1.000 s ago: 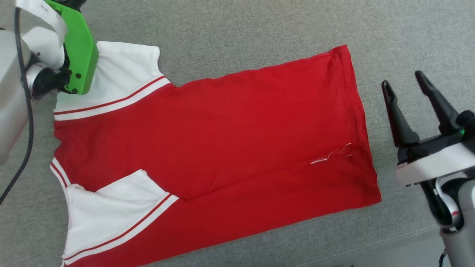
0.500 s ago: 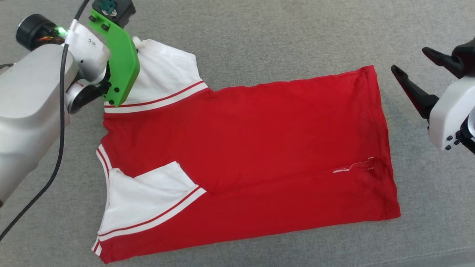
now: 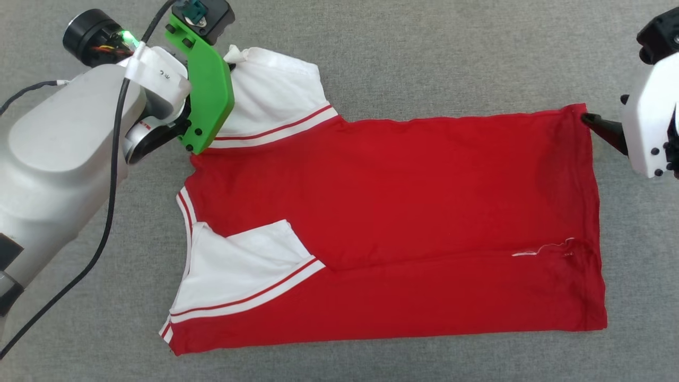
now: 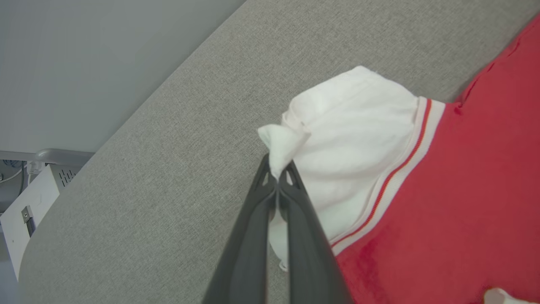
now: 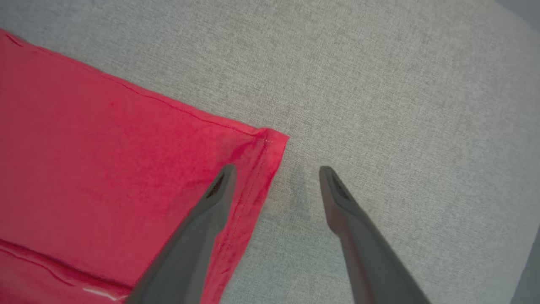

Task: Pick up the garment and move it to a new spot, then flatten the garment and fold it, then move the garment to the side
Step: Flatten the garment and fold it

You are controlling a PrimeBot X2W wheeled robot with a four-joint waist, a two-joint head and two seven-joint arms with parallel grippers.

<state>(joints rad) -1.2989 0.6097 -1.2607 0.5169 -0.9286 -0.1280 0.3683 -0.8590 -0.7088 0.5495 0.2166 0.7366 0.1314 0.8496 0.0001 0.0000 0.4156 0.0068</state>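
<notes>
Showing the garment [image 3: 403,212] spread flat on the grey upholstered surface [image 3: 424,48], with the collar end toward the robot's left and the hem toward its right. Presenting plain red cloth upward across the body, bordered by red-and-white striped trim at both sleeves.

Pinching a bunched tip of the far white sleeve [image 4: 358,126] with the left gripper [image 4: 276,179]. Pressing both dark fingers tightly together along their length, with the white cloth drawn into a small peak just above the fingertips. Hiding those fingers in the head view behind the green bracket [image 3: 209,90] on the left wrist, which is sitting just beside the sleeve's striped trim. Trailing a black cable [image 3: 109,212] down alongside the pale left forearm [image 3: 53,175].

Holding the right gripper [image 5: 277,170] released, with its fingers spread wide apart. Positioning one finger over the red cloth just inside the hem and the other over bare grey surface, with the far hem corner [image 5: 272,139] lying just ahead of the gap. Giving no clear indication of whether the finger over the cloth is touching it.

Showing the near white sleeve [image 3: 238,265] folded inward over the red body. Showing a long fold line crossing the near part of the red cloth and ending beside a small white label [image 3: 530,253] close to the hem.
</notes>
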